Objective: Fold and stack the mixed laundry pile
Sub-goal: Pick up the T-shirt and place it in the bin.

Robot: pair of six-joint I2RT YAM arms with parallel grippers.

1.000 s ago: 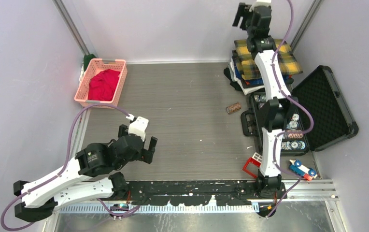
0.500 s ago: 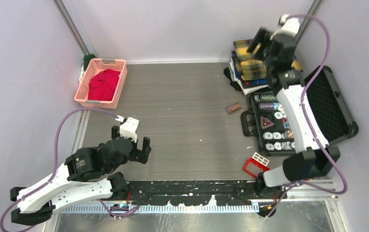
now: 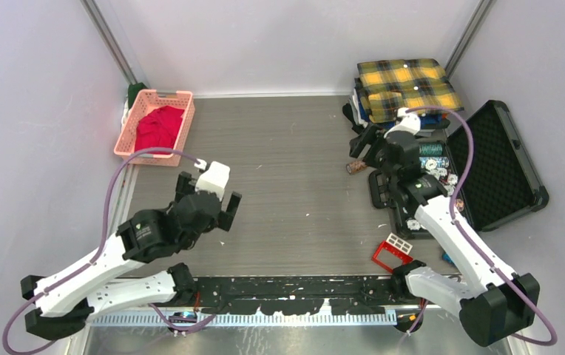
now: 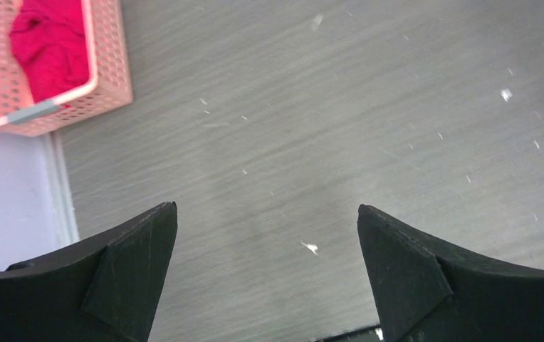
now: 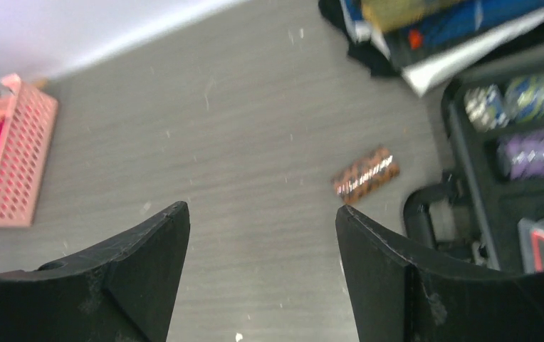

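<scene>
Both claws gape wide and empty: left gripper (image 4: 265, 214) between eight and nine o'clock, right gripper (image 5: 262, 210) at three. At one o'clock lies the yellow plaid shirt (image 3: 409, 80); the red T-shirt (image 3: 157, 127) sits in the pink basket (image 3: 184, 122) at ten.

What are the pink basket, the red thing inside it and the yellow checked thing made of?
Pink basket: apparently moulded plastic, matt, its walls a regular lattice of holes. Red thing: soft cloth, matt, crumpled into folds. Yellow checked thing: cloth too, perhaps flannel, folded flat, with a black plaid pattern.
</scene>
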